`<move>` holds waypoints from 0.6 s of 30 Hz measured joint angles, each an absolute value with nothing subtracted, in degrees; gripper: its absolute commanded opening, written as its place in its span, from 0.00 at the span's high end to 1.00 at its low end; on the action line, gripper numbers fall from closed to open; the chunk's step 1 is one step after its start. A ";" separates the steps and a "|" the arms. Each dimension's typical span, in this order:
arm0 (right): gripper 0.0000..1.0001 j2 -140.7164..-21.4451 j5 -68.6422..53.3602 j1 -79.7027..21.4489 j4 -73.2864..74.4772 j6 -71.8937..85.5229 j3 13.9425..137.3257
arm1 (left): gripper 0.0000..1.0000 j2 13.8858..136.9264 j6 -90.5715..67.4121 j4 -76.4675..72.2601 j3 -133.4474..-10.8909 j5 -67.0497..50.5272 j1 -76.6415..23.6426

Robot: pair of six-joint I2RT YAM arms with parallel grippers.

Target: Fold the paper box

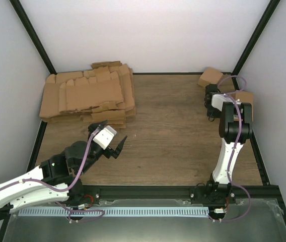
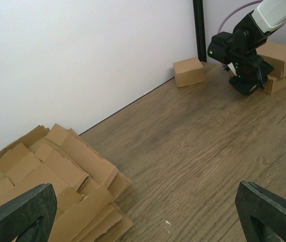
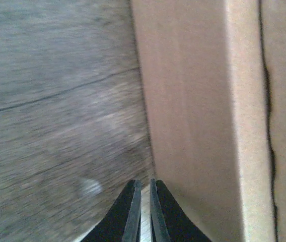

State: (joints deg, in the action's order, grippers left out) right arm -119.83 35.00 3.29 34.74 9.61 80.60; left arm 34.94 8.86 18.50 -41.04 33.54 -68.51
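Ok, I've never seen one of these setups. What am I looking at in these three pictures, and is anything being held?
Two robot arms are bolted at the near edge of a table. The overhead picture shows both arms; the other two come from a camera on each wrist. A pile of flat cardboard blanks lies far left, and small folded boxes stand far right. The left fingers are wide open and empty. The right fingers are almost closed beside a paper box, gripping nothing visible.

You face a wood-grain tabletop (image 1: 173, 136) boxed in by plain white walls (image 1: 148, 30), with black posts (image 1: 32, 36) in the far corners, under soft, even light.
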 measured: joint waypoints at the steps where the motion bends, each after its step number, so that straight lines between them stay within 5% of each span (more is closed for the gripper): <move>1: 0.93 -119.98 35.77 3.64 35.05 10.15 80.62 | 0.00 34.94 8.88 18.50 -41.04 33.54 -68.51; 18: 0.93 -119.55 35.70 2.04 36.99 11.92 80.77 | 0.00 35.55 8.91 18.50 -41.04 33.54 -68.51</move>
State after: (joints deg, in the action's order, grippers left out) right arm -119.55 35.70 2.04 36.99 11.92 80.77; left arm 35.55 8.91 18.50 -41.04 33.54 -68.51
